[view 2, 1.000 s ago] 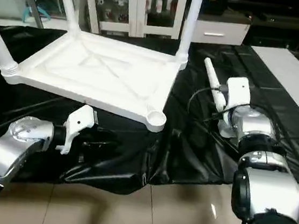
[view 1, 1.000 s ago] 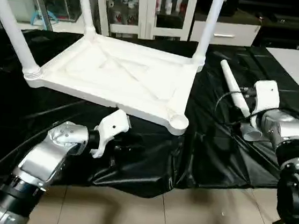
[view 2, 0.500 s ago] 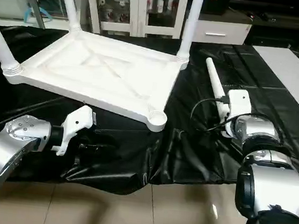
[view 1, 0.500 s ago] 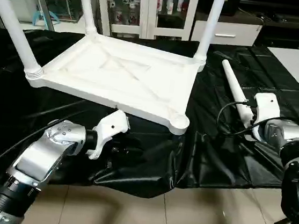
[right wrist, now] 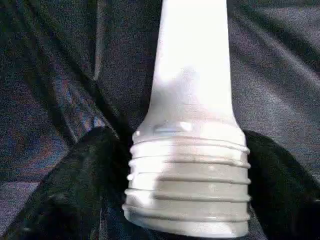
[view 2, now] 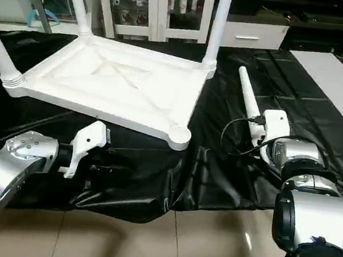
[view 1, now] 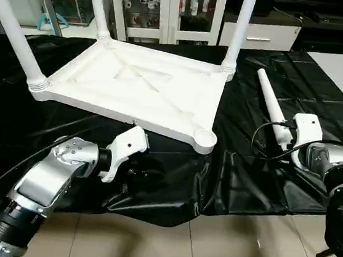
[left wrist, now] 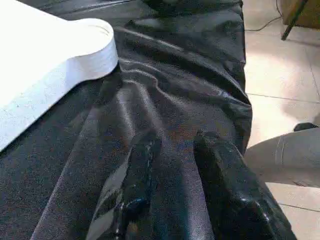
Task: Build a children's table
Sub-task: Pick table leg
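My right end effector [right wrist: 187,200] straddles the loose leg's [view 1: 270,102] threaded end, fingers [right wrist: 75,195] apart; my left [left wrist: 172,165], part-open and empty, rests near the counter [view 1: 152,188] edge beside the tabletop [view 1: 138,90] corner.

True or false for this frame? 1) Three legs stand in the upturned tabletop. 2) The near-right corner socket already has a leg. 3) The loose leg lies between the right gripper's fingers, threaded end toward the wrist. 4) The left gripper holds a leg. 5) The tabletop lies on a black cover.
1) Three legs stand in the upturned tabletop: true.
2) False: the near-right socket is empty.
3) True: the loose leg lies between the right gripper's fingers, threaded end toward the wrist.
4) False: the left gripper holds nothing, over the black cover.
5) True.
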